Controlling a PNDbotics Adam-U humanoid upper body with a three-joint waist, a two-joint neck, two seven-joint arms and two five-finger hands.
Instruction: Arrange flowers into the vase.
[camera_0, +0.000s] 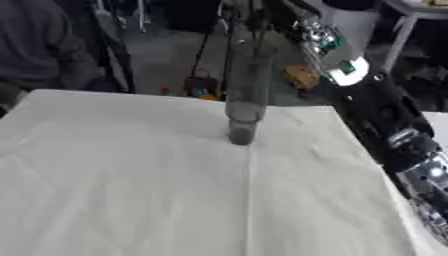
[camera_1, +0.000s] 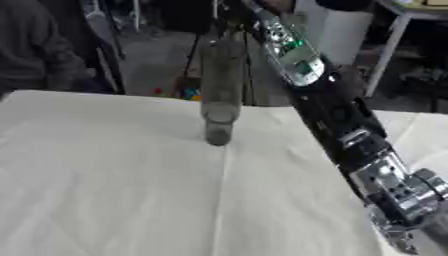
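- Your tall clear vase (camera_0: 246, 95) stands upright on the white tablecloth (camera_0: 157, 180), near the far edge of the table and about midway across it.
- The vase is narrow at its base and widens above; its top rises past the table's far edge against the dark floor behind.
- Your right arm (camera_1: 337, 115) reaches from the lower right corner up and across to the top of the view, passing just to the right of the vase.
- The right hand itself lies at the blurred top edge near the vase's mouth, so you cannot tell how its fingers stand.
- Your left hand shows in neither view.
- No flower can be made out.
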